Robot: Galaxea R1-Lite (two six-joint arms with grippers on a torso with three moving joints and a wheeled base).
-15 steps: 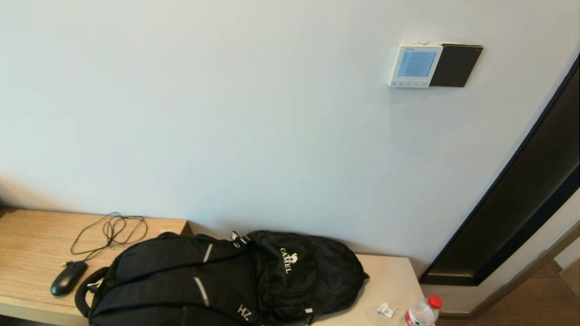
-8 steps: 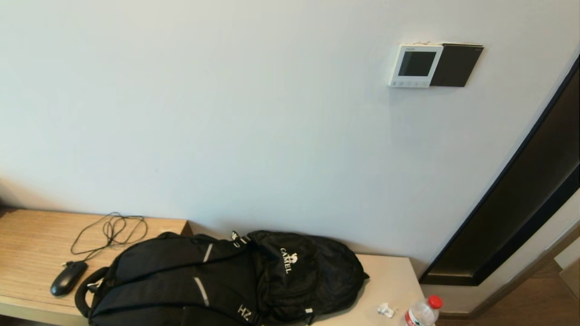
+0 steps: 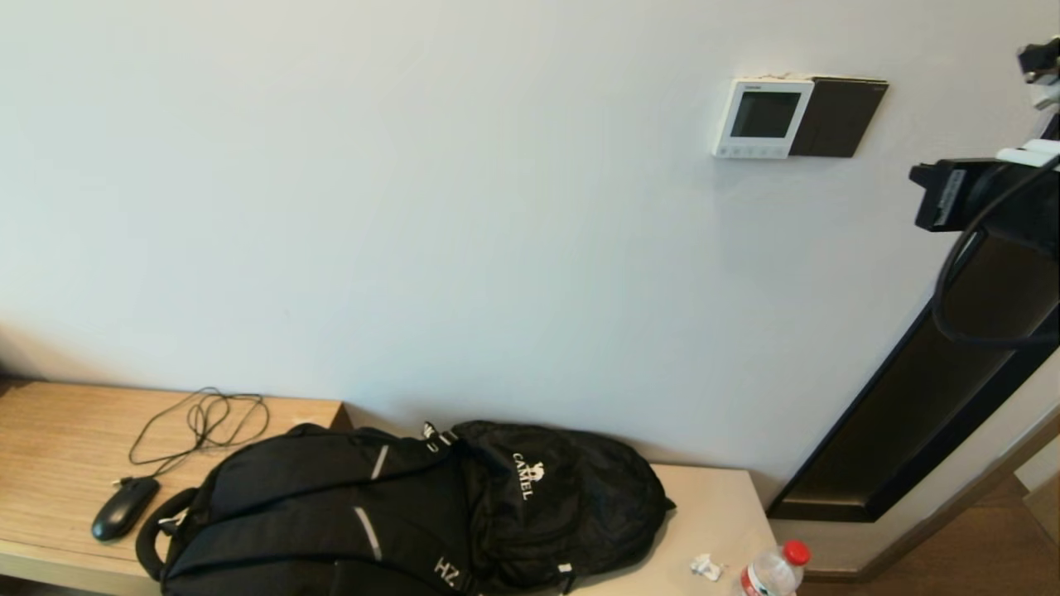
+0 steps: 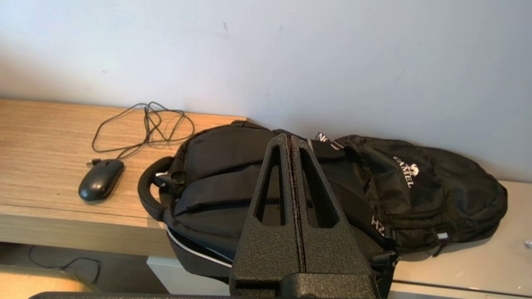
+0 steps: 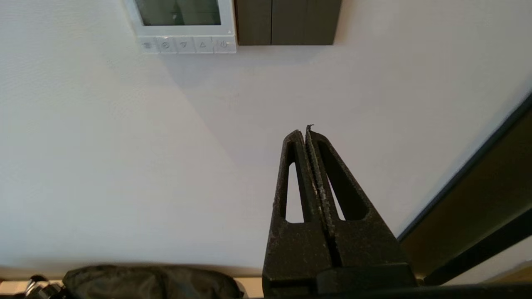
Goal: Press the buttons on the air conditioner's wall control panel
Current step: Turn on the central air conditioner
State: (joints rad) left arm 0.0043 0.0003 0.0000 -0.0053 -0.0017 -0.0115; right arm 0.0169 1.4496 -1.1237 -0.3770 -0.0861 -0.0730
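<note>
Right wrist view, right gripper [image 5: 308, 132] pressed together, well apart from wall control panel [image 5: 183, 25] buttons [image 5: 183, 45]

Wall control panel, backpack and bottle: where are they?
wall control panel [image 3: 763, 117]: head view, on its dark screen.
backpack [image 3: 397, 513]: head view, on its black front.
bottle [image 3: 775, 570]: head view, below its red cap.

Right arm [image 3: 985, 199]: black housing, white trim, looped black cable. Grippers, left [image 4: 292, 139] and right [image 5: 306, 132]: black, grainy-textured, tapered fingers with long triangular cut-outs.
</note>
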